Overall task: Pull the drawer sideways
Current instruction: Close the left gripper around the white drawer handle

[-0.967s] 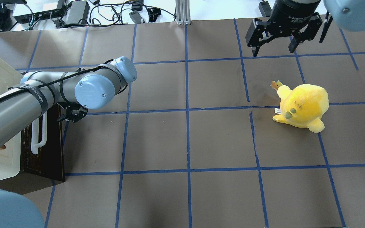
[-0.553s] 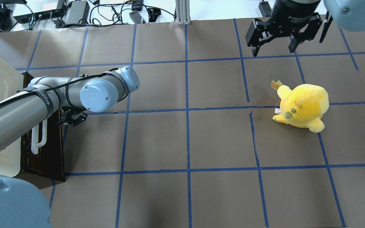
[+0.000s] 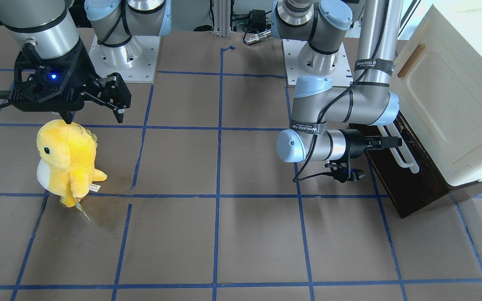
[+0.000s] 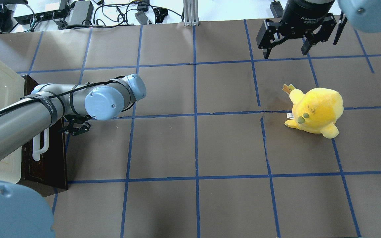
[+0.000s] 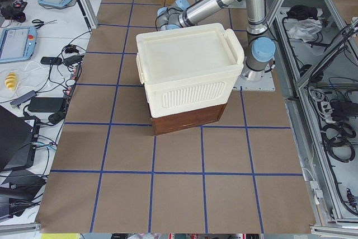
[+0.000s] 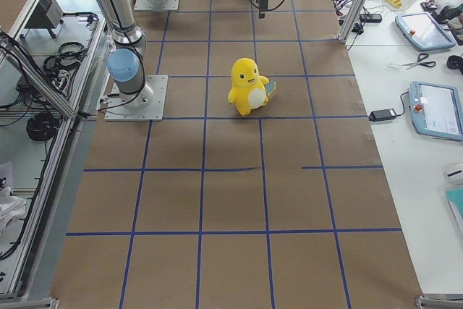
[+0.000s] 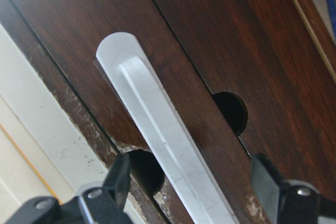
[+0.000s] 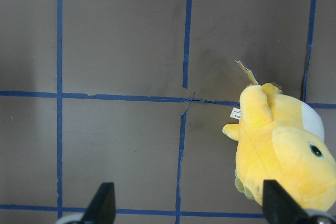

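The drawer [image 4: 50, 162] has a dark brown wooden front and a long white bar handle [image 4: 40, 147]. It sits under the cream cabinet at the table's left edge and also shows in the front-facing view [image 3: 412, 188]. My left gripper [image 3: 387, 142] points at the drawer front. In the left wrist view it [image 7: 191, 179] is open, and the handle [image 7: 168, 145] runs between its two fingers [image 7: 119, 174] without touching either. My right gripper [image 4: 288, 49] is open and empty, high over the far right, above the plush.
The cream cabinet [image 3: 454, 96] with a small wooden handle stands on top of the drawer unit. A yellow plush toy [image 4: 316, 110] stands on the right half of the table. Blue tape lines cross the brown table [image 4: 193, 145]. Cables and power bricks lie beyond the far edge.
My left arm has swung and its wrist has shifted a little along the drawer front toward the near side. The drawer, the plush and the right arm have not moved.
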Action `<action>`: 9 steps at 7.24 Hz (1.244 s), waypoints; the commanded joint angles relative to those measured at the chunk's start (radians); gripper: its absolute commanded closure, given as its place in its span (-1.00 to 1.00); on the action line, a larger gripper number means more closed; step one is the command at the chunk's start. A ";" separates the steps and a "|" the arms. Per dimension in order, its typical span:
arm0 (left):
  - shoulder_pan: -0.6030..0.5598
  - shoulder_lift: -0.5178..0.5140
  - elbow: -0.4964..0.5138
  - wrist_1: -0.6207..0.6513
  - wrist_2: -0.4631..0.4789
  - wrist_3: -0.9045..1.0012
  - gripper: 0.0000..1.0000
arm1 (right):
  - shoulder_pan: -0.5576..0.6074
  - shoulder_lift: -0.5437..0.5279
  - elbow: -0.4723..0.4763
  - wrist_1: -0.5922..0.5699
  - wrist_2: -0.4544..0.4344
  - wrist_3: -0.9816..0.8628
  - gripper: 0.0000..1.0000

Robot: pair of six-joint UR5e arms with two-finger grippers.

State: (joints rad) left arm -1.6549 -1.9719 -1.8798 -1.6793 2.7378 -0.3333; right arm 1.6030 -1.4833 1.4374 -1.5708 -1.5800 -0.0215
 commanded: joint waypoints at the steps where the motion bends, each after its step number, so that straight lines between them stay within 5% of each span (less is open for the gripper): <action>1: 0.003 0.004 -0.001 -0.002 -0.006 -0.036 -0.82 | 0.000 0.000 0.000 0.000 0.000 0.000 -1.00; 2: 0.003 -0.001 -0.002 -0.022 -0.019 -0.129 -0.97 | 0.000 0.000 0.000 0.000 0.000 0.000 -1.00; 6: 0.006 -0.001 0.002 -0.048 -0.006 -0.145 -0.89 | 0.000 0.000 0.000 0.000 0.000 0.000 -1.00; 8: 0.007 -0.004 -0.001 -0.048 -0.006 -0.150 0.01 | 0.000 0.000 0.000 0.000 0.000 0.000 -1.00; 9: 0.009 -0.002 -0.002 -0.048 -0.006 -0.150 0.20 | 0.000 0.000 0.000 0.000 0.000 0.000 -1.00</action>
State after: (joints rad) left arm -1.6473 -1.9747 -1.8801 -1.7272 2.7317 -0.4817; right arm 1.6030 -1.4834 1.4373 -1.5708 -1.5800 -0.0218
